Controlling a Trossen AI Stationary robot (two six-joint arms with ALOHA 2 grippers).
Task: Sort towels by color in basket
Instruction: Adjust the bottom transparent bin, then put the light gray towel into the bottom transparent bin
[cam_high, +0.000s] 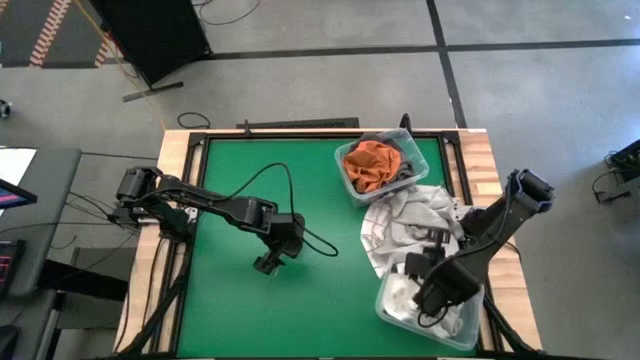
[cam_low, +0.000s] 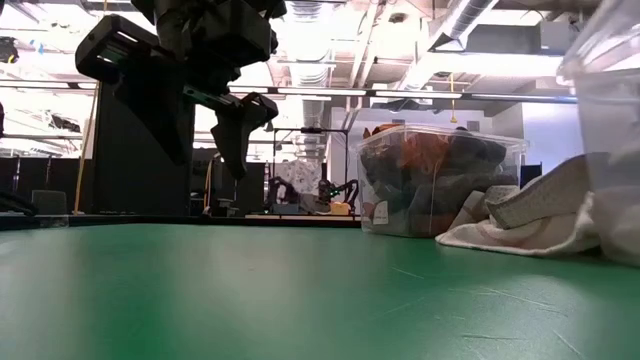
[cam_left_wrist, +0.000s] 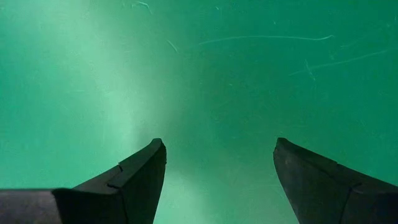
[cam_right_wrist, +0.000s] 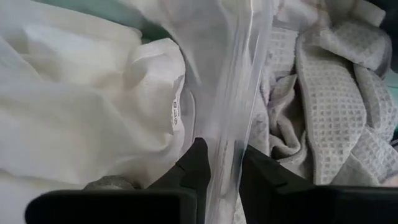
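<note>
Right wrist view: bin wall (cam_right_wrist: 233, 93) between jaws, white towel (cam_right_wrist: 81, 106) beside.

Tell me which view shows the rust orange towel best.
The high view: the rust orange towel lies uncovered in the far clear bin. The low view shows it only through the bin's wall. Neither wrist view shows it.

White towel (cam_right_wrist: 93, 93) with a small sewn label (cam_right_wrist: 176, 115); its print is too small to read. No other text legible.
</note>
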